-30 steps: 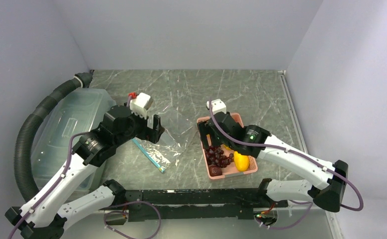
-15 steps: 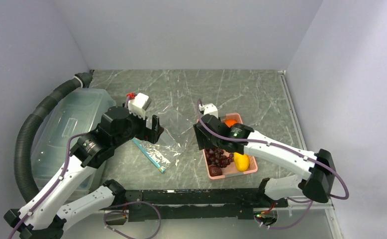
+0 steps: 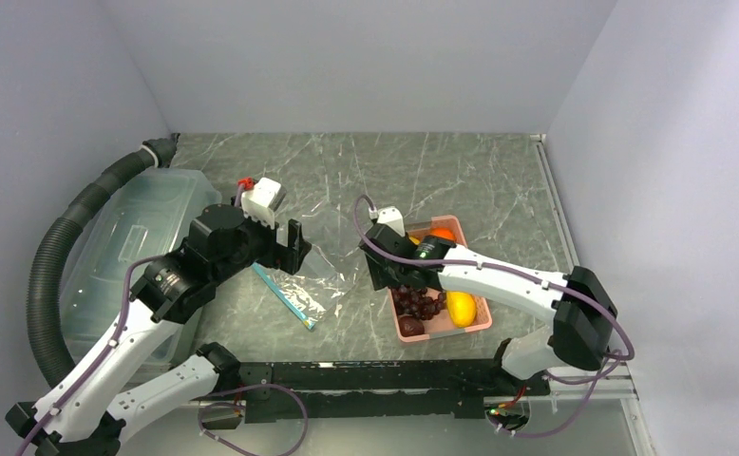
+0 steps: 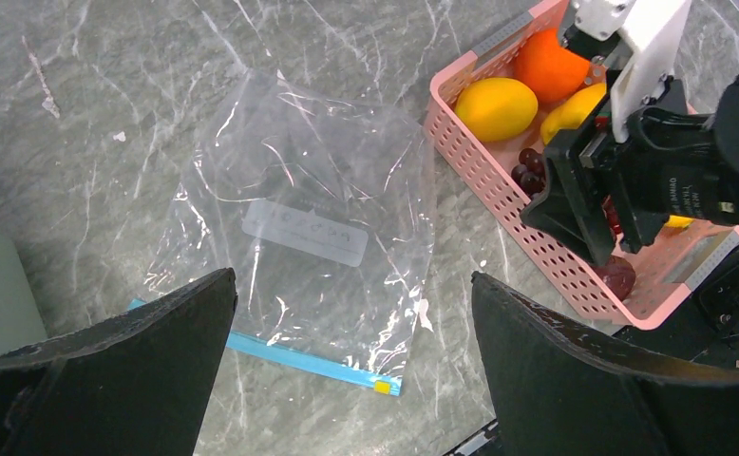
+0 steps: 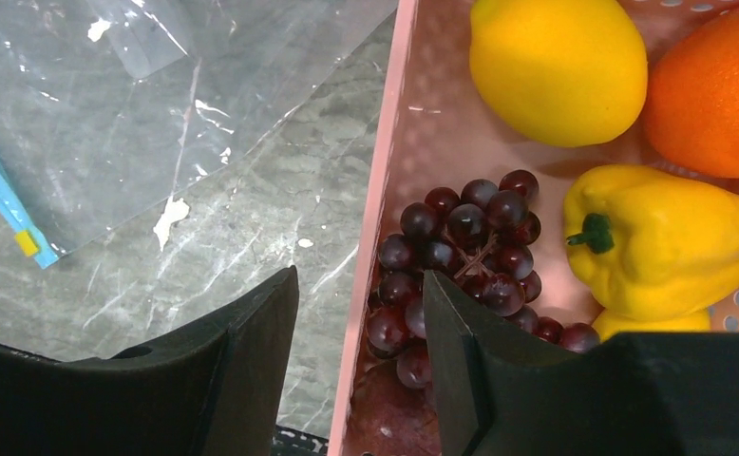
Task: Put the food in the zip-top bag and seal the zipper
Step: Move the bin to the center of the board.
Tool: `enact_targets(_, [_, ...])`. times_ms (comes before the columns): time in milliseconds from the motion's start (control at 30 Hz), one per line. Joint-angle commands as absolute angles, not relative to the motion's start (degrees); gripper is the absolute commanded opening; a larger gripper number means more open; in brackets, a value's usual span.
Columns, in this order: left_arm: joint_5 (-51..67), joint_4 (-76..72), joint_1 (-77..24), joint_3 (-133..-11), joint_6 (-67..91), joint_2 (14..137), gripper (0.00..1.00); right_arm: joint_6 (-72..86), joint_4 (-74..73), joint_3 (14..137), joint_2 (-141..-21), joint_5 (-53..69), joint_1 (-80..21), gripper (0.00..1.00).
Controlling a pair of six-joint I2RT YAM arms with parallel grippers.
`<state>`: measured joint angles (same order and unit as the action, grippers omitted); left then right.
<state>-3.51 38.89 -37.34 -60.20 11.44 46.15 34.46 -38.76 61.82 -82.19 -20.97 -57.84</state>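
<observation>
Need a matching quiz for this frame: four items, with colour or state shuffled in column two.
1 zip-top bag
2 grape bunch
3 zipper
4 lemon

A yellow, in the pink basket
B teal-blue strip
C dark purple
D clear, lying flat on the table

Pairs: 1-D, 2-C, 3-B, 4-A

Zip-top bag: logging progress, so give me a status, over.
Left gripper open above the zip-top bag. Right gripper open, jaws astride the bag-side wall of the pink basket. Bag empty, flat; food in the basket. Nothing between them.
</observation>
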Motion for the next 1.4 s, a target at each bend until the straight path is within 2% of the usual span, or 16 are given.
enact_targets(0, [-4.3, 38.3, -37.5, -60.1, 10.4, 45.4, 0.99, 35.9, -35.8, 60.8, -83.2, -22.3, -58.1, 0.54])
enact_targets(200, [-4.4, 38.2, -37.5, -60.0, 10.4, 45.3, 0.99, 36.4, -34.1, 59.8, -85.2, -21.8, -58.1, 0.48])
enact_targets(467, [-4.2, 38.2, -37.5, -60.0, 10.3, 45.6, 0.99, 36.7, -32.9, 59.5, -87.8, -22.5, -58.1, 0.37])
enact_targets(667, [-4.3, 38.2, -37.5, -60.0, 10.3, 46.0, 0.99, 36.3, -32.6, 60.4, -90.3, -22.8, -58.0, 0.21])
enact_targets(833, [-4.4, 38.1, -37.5, -59.8, 10.1, 46.4, 0.99, 35.8, -32.7, 61.0, -91.3, -24.0, -57.9, 0.00])
enact_targets(1367, [-5.0, 38.3, -37.5, -59.8, 10.0, 47.3, 0.99, 35.7, -33.3, 59.5, -87.3, -27.7, -52.4, 0.00])
